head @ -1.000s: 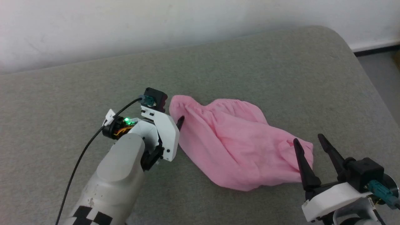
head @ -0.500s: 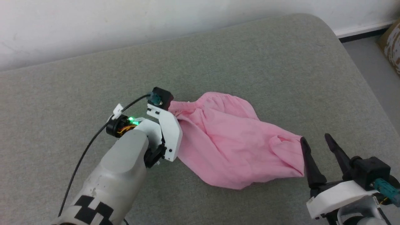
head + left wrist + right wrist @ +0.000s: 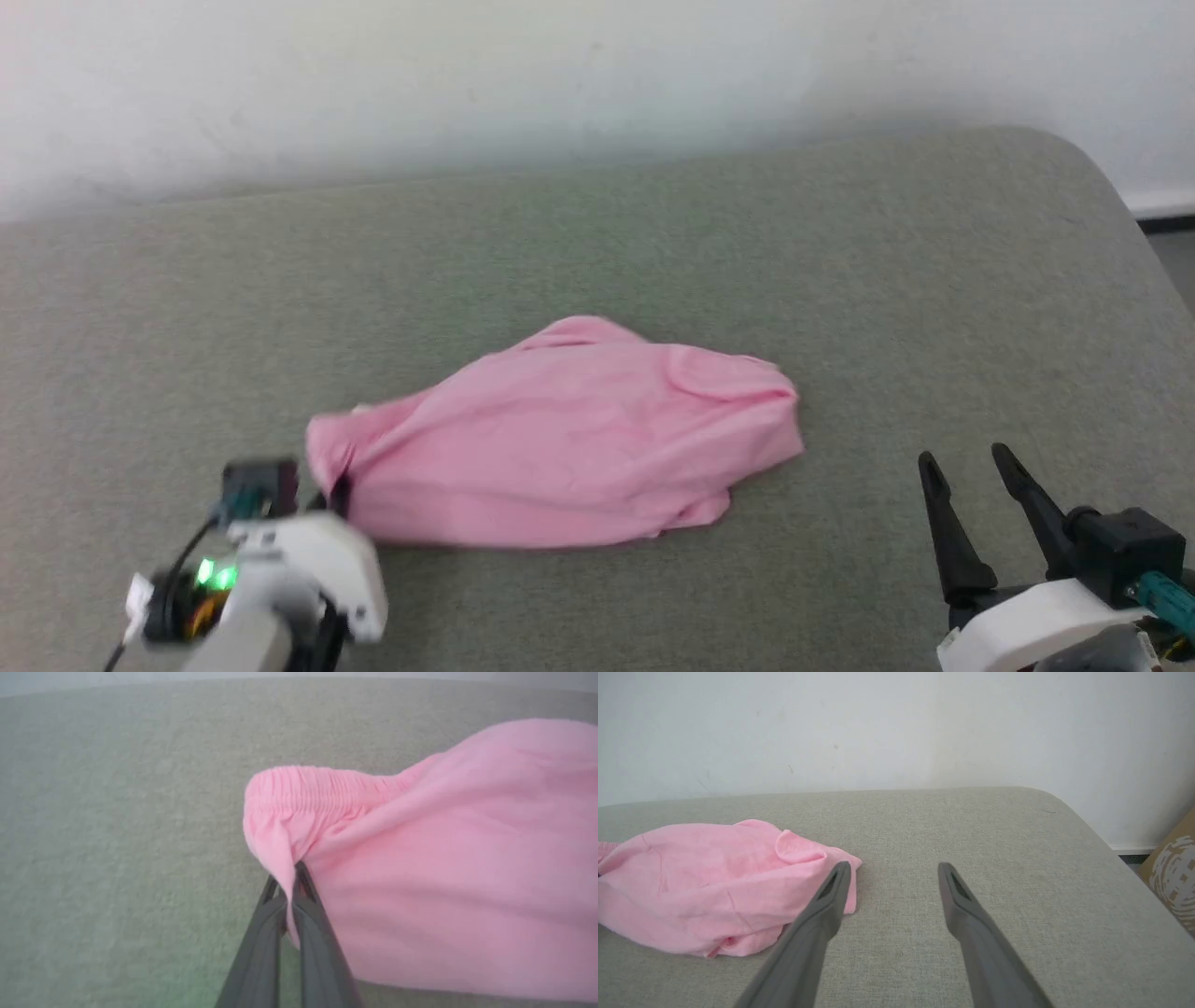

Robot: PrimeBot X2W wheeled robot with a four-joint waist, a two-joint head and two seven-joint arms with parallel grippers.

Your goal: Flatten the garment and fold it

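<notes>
I find the garment [image 3: 560, 439], plain pink shorts, rumpled in 1 heap midway across the grey-green padded surface [image 3: 887, 243], with its gathered waistband [image 3: 322, 791] at the left end. My left gripper [image 3: 286, 877] is clamped tight on a fold of cloth just below that waistband. My right gripper [image 3: 962, 455] is spread wide and holds nothing, near the garment's right end but clear of it. Both wrists sit low at the near edge, fingers pointing toward the wall [image 3: 467, 75].
</notes>
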